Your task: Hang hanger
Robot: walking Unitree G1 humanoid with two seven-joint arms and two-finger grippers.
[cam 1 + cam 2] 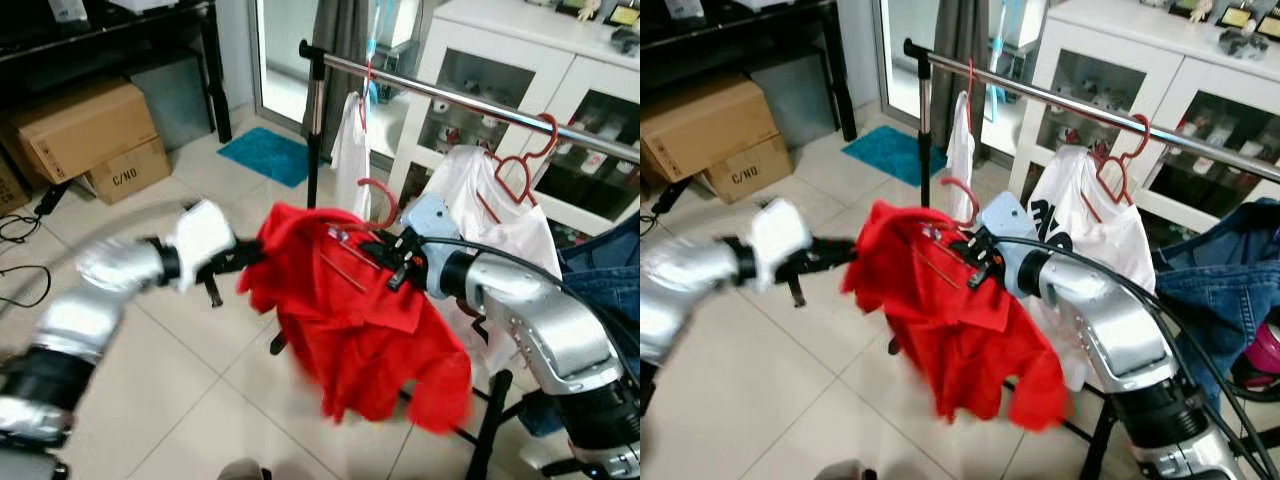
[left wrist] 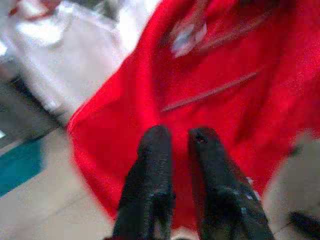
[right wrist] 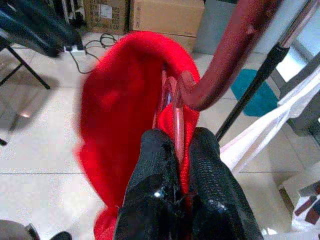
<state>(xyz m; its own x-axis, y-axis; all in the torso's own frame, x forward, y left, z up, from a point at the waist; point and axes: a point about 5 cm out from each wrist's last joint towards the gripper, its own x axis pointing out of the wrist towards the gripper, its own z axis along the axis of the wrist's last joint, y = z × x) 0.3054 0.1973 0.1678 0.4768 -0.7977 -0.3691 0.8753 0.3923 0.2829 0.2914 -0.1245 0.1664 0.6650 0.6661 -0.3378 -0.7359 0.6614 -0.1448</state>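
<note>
A red shirt [image 1: 360, 320] hangs on a red hanger whose hook [image 1: 378, 188] curves up just below the metal rail [image 1: 480, 105]. My right gripper [image 1: 385, 255] is shut on the hanger's neck; in the right wrist view the thin red neck [image 3: 178, 125] runs between the fingers and the hook [image 3: 225, 55] rises above them. My left gripper [image 1: 245, 257] reaches the shirt's left shoulder edge. In the left wrist view its fingers [image 2: 155, 150] stand almost together, with red cloth [image 2: 220, 90] just beyond the tips and nothing seen pinched.
A white shirt [image 1: 500, 215] on a red hanger and another white garment [image 1: 350, 140] hang on the rail. The rack's black post [image 1: 315, 130] stands behind the red shirt. Jeans [image 1: 605, 260] are at the right, cardboard boxes [image 1: 85, 130] far left, a white cabinet [image 1: 520, 60] behind.
</note>
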